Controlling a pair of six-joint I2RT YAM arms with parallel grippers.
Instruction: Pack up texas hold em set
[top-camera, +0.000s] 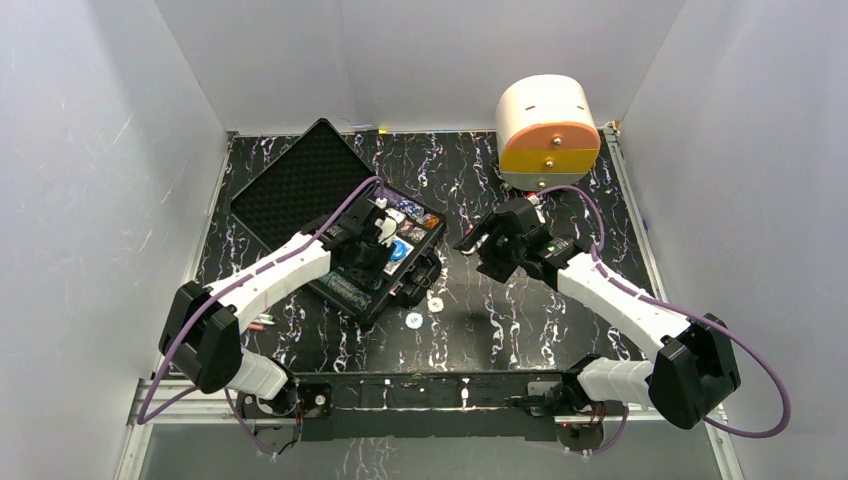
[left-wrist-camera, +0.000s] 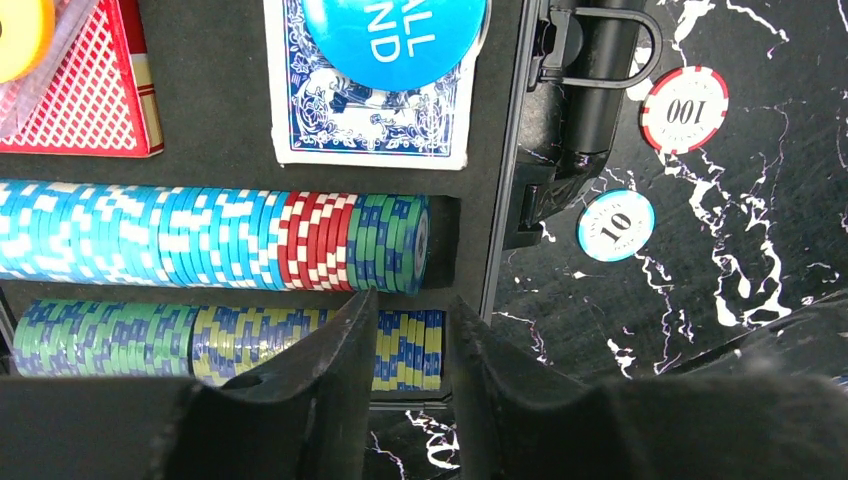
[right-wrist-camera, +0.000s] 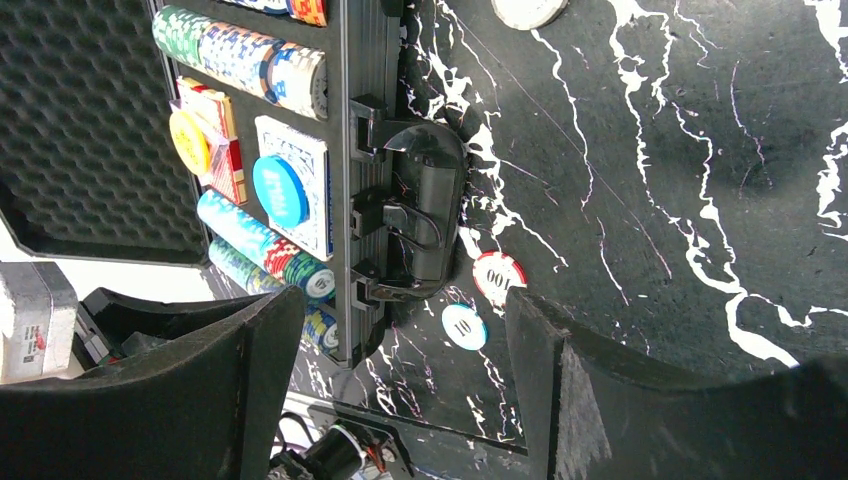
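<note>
Case (top-camera: 360, 300) lay open in the top view, its long axis running diagonally from near-left to far-right. Its foam lid (top-camera: 300, 185) was thrown back on the far-left side and its handle side faced right. The left claw (top-camera: 385, 235) hung over the case's trays, and the right claw (top-camera: 478, 245) hovered just right of the case, apart from it.

In the left wrist view the left claw (left-wrist-camera: 410, 305) stood only a crack open with nothing between its fingers. It was above the yellow-and-blue chip row (left-wrist-camera: 405, 350) at the handle-side end; contact could not be told. The chip rows ran across the case's width. A 100 chip (left-wrist-camera: 684, 109) and a 10 chip (left-wrist-camera: 615, 225) lay on the table just outside the case.

In the right wrist view the right claw (right-wrist-camera: 405, 300) gaped wide and empty, outside the case's handle (right-wrist-camera: 420, 215)
</note>
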